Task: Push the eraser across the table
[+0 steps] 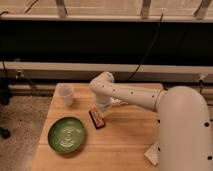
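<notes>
Looming white arm [182,120] is hanging its gripper [103,113] right at the eraser [96,119] just beside the green plate [67,134], apparently positioned for shoving, spread or pinching I cannot tell.

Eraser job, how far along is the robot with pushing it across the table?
Approach looks done: the gripper sits right by the eraser, at its right side. In hand: lining up contact, though whether they touch is unclear. Left: the slide itself; the eraser lies near the middle of the table, beside the green plate.
</notes>
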`<state>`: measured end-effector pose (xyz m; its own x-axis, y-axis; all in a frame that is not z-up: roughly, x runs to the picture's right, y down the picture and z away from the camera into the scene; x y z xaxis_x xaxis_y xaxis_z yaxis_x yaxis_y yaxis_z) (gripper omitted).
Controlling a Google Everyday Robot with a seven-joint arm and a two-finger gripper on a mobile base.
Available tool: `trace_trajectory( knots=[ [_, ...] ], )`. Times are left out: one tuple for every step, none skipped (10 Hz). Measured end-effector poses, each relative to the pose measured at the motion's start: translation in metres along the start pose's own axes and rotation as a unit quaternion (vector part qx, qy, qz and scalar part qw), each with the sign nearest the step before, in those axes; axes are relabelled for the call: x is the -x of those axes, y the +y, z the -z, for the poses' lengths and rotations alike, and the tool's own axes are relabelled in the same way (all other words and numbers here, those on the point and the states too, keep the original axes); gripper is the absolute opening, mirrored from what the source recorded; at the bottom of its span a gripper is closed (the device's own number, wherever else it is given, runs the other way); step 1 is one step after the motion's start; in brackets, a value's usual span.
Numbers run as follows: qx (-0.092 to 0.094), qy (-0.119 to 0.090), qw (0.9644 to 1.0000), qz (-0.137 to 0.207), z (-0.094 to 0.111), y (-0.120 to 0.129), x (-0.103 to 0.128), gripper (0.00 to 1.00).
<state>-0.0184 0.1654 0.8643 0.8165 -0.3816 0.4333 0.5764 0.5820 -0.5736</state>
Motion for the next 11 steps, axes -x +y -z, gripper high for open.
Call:
trace_trajectory(
  knots=[
    [0.0, -0.001, 1.0, 0.005, 0.0, -0.001, 0.004, 0.0],
    [-0.002, -0.004, 0.9999, 0.014, 0.0, -0.003, 0.011, 0.0],
    [-0.003, -0.005, 0.9998, 0.02, 0.0, -0.005, 0.016, 0.0],
    [-0.004, -0.006, 0.9996, 0.027, 0.0, -0.007, 0.022, 0.0],
    [-0.005, -0.007, 0.9994, 0.034, 0.001, -0.01, 0.028, 0.0],
    [-0.006, -0.008, 0.9991, 0.041, 0.002, -0.011, 0.033, 0.0],
    [-0.006, -0.009, 0.9988, 0.047, 0.002, -0.012, 0.037, 0.0],
    [-0.006, -0.01, 0.9986, 0.051, 0.002, -0.013, 0.04, 0.0],
    [-0.006, -0.011, 0.9982, 0.059, 0.002, -0.013, 0.045, 0.0],
    [-0.006, -0.011, 0.9978, 0.064, 0.003, -0.014, 0.05, 0.0],
    [-0.007, -0.012, 0.9973, 0.072, 0.002, -0.016, 0.056, 0.0]
  ],
)
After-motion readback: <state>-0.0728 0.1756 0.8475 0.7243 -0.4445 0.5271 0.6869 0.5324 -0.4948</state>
